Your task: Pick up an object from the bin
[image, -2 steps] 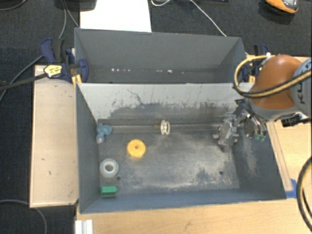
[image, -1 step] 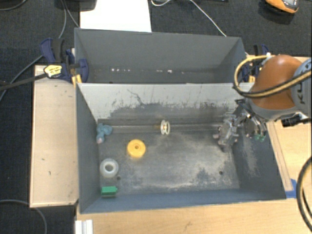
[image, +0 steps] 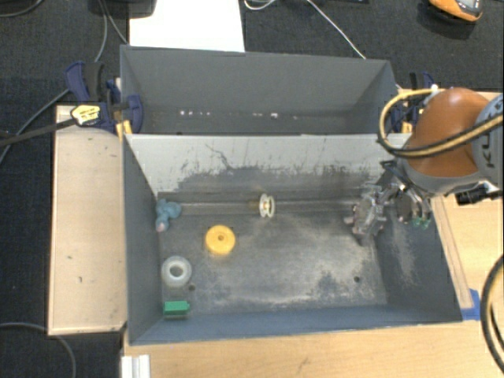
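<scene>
Although the bin has plenty of bare floor, its sloped right wall is the first hazard, I judge: the arm leans in over that rim, and a careless sweep towards the left could scrape the wrist along the metal. Below it the gripper sits low on the right side, close to the floor and over nothing but scratched grey. Whether the claw is wide or narrow I cannot tell, and I see nothing held in it. Every candidate lies well apart from it, so closing where it stands would likely catch only air. In the left half the yellow disc lies flat, and a flat round piece may slide or tip out of a pinch that lands off centre. Near the front left corner the clear roll could be pushed along instead of gripped, and it sits close to the green block, so a descent between them might jam both. By the left wall the blue lump leaves little room for a claw. Nearest the gripper, the small white ring rests at the foot of the back wall, where a low approach risks striking that wall or flicking the ring away.
</scene>
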You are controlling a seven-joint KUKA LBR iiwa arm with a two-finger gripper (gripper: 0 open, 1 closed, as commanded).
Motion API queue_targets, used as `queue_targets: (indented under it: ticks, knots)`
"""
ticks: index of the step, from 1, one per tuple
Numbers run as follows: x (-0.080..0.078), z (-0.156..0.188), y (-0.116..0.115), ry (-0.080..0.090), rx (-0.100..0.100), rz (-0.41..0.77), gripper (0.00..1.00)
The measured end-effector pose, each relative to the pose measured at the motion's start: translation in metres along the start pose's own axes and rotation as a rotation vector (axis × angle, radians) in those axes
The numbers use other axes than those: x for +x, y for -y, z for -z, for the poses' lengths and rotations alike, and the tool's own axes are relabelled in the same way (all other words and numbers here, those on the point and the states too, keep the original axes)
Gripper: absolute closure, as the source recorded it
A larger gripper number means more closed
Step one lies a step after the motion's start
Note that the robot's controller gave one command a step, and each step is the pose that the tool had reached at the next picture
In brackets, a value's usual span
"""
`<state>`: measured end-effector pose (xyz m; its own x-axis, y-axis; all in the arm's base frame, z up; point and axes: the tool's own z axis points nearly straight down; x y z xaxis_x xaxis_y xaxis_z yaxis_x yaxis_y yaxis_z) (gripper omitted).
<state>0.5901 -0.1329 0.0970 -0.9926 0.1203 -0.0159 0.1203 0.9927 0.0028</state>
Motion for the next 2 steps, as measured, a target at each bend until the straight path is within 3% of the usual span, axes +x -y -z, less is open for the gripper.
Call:
queue_targets:
  ticks: [1, 2]
  knots:
    - [0.0262, -0.0219, 0.0222, 0.004, 0.0, -0.037, 0.0]
    - [0.0251, -0.0207, 0.0219, 0.007, 0.0, -0.036, 1.0]
